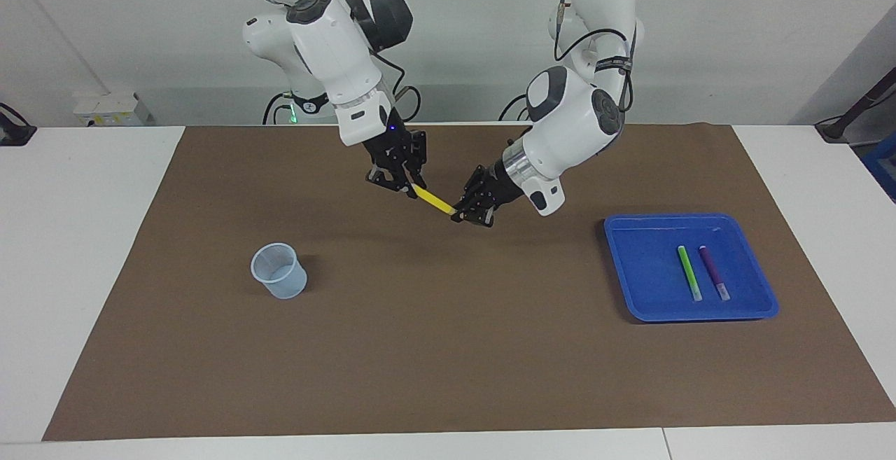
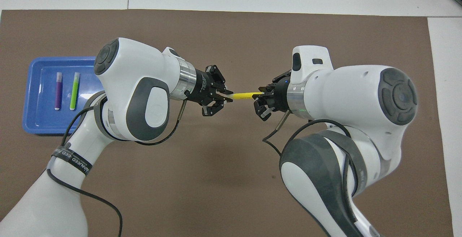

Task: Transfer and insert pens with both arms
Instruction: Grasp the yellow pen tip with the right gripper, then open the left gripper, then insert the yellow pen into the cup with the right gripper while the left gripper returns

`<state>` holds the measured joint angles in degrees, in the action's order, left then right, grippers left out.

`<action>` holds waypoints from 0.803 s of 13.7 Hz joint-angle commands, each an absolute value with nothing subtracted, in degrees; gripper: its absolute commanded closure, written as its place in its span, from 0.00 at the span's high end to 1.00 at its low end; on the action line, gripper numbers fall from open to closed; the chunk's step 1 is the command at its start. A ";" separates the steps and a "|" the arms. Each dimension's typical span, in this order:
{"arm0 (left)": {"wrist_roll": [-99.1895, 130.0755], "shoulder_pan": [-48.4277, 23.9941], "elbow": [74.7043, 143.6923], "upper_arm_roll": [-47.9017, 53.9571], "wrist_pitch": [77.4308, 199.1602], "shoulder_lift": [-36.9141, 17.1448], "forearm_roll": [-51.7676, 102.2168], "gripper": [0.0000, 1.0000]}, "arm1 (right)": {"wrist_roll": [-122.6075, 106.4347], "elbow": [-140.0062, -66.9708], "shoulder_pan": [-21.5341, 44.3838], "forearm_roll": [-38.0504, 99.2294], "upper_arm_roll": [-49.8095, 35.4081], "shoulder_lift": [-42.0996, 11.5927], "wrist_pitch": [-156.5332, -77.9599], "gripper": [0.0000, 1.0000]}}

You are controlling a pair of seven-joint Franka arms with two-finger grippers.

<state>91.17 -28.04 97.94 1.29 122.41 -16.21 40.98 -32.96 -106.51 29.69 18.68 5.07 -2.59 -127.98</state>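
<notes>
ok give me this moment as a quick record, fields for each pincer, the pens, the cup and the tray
left pincer: over the mat's middle, at one end of the yellow pen
right pincer: at the pen's other end
yellow pen: in the air, spanning both pincers
green pen: lying in the blue tray
purple pen: in the tray beside the green one
cup: upright on the brown mat, toward the right arm's end, no pen in it
stage: handover, mid-air

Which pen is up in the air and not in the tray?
The yellow pen. It hangs over the brown mat between the left pincer and right pincer, while the green pen and purple pen lie in the blue tray.
</notes>
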 commanded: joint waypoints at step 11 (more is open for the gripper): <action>74.50 -22.96 104.31 0.35 119.79 -11.08 41.22 0.88 | -32.78 -106.35 29.01 18.98 4.92 -2.64 -126.39 0.00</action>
